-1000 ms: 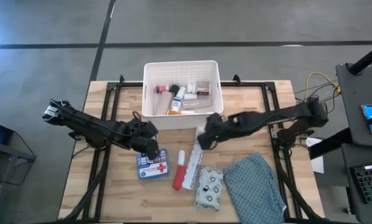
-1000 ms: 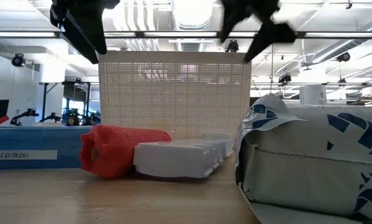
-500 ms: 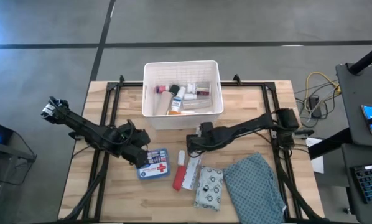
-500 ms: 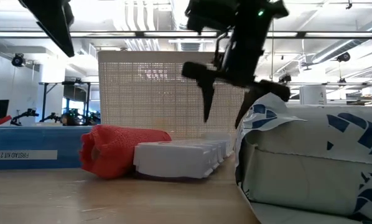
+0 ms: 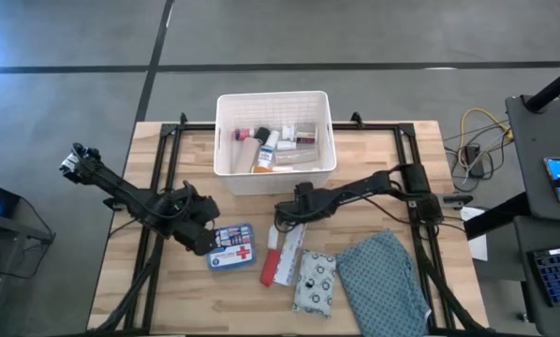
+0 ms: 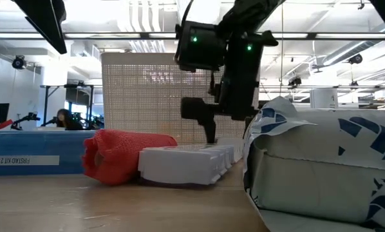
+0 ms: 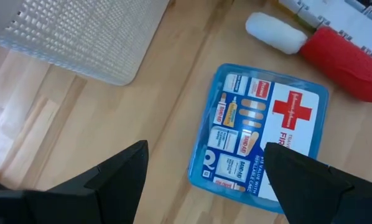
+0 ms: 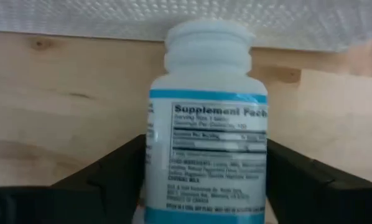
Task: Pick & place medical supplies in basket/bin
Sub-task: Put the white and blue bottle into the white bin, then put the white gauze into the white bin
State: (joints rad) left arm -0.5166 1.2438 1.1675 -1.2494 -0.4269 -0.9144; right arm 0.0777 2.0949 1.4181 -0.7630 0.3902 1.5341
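In the last second my right arm has swung away from the basket (image 5: 274, 101) and come down to the worktop (image 5: 392, 150), so my right jaws (image 5: 282, 223) now sit low over the far end of the supplies lying in front of the basket. My right wrist view shows a white supplement bottle (image 8: 204, 155) lying between my two fingers (image 8: 105, 177), its cap toward the lattice wall; the jaws look spread to either side of it and, as far as I can judge, not yet pressed on it. That puts me at the start of another pick, with several items already in the basket. My left jaws (image 5: 202, 238) have drawn back a little and hang wide open just beside the blue first-aid box (image 7: 259, 137), which lies flat and untouched next to the red tube (image 5: 270, 265), the white strip (image 5: 288, 254) and the patterned pouch (image 5: 315, 281)
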